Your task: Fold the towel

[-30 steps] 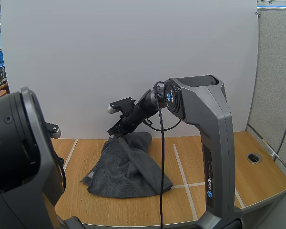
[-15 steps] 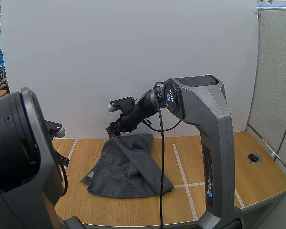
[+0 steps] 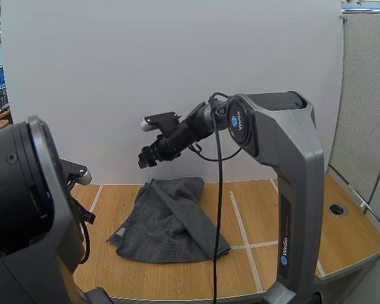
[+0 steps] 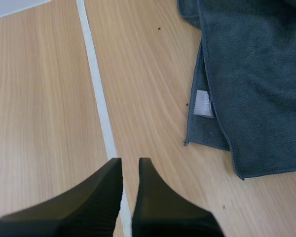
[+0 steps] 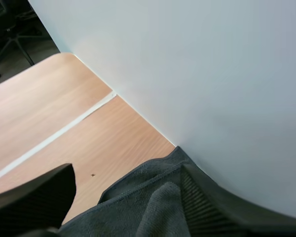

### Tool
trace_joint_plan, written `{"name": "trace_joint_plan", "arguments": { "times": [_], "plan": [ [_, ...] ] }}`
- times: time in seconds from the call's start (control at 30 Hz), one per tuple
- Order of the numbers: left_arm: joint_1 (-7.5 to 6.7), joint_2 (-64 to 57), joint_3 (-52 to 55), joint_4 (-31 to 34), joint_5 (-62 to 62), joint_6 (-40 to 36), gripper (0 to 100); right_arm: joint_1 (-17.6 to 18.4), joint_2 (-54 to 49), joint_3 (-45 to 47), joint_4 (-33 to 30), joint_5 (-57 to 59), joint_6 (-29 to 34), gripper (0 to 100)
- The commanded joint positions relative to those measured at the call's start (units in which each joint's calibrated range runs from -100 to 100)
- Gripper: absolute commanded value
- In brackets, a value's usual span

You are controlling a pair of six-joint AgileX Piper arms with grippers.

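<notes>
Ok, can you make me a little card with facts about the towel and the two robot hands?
towel: dark grey, lying rumpled on the table, not neatly folded
tag: small, white, at one edge of the towel
right hand: open, in the air above the towel's far edge, holding nothing
left hand: open just a little, over bare table by a white line, beside the towel
fold: not finished
</notes>
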Motion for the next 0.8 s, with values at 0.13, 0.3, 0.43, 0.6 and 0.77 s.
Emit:
{"name": "trace_joint_plan", "arguments": {
  "times": [0.13,0.3,0.43,0.6,0.77],
  "plan": [
    [0.03,-0.6,0.0,-5.6,-0.2,4.2,20,-3.2,-9.8,-0.1,-8.8,13.8,4.6,45],
    [0.03,-0.6,0.0,-7.0,-0.2,6.7,20,-4.3,-13.3,-0.1,-15.4,20.7,8.5,0],
    [0.03,-0.6,0.0,-7.8,0.0,8.6,20,-5.8,-14.9,0.5,-15.6,26.2,10.3,0],
    [0.03,-0.6,0.0,-9.7,0.0,10.6,20,-7.4,-17.5,4.0,-15.6,28.9,10.6,0],
    [0.03,-0.6,0.0,-11.1,0.3,11.6,20,-8.2,-22.3,10.7,-16.4,28.6,10.2,0]
  ]
}}
